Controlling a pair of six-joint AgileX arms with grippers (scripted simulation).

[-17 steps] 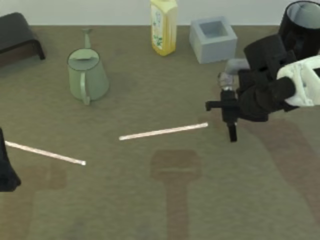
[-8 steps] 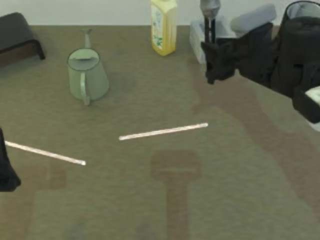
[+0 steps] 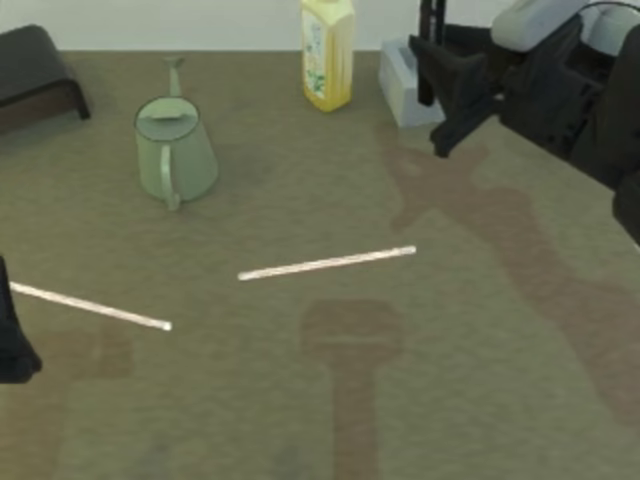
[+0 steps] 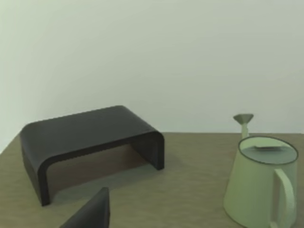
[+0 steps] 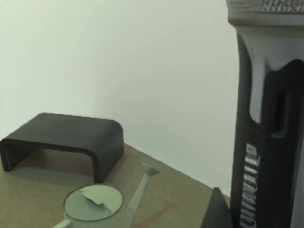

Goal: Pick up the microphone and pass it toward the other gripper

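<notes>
- Right end effector (image 3: pixel 452 85) is seen raised over the far right part of the counter (image 3: pixel 300 400), near the grey open box (image 3: pixel 400 85); it is clamped on the microphone (image 5: pixel 266 123).
- Mic location: held upright in the right end effector, clear of the counter. In the top view only a bit of black handle shows at the upper edge; in the right wrist view the handle fills the near side w/ the mesh head on top.
- Left end effector (image 3: pixel 15 345) is parked at the counter's left edge, low and well apart from the right arm. One dark fingertip (image 4: pixel 92 213) shows in the left wrist view; open or closed cannot be told.
- Progress (judged): pick-up is done, since the mic is gripped and lifted. Left to do: carrying it across toward the left end effector. Almost the whole width of the counter lies between them, so the pass looks barely begun.
- Other items noted: green watering can (image 3: pixel 175 150), yellow bottle (image 3: pixel 328 50), black stand (image 3: pixel 35 65) at the far left corner, two thin white rods (image 3: pixel 325 263) lying flat mid-counter (not task items).
- Risk: transit path to the left runs above the bottle and can; the mic's height should clear them, but this can't be confirmed from the views.
</notes>
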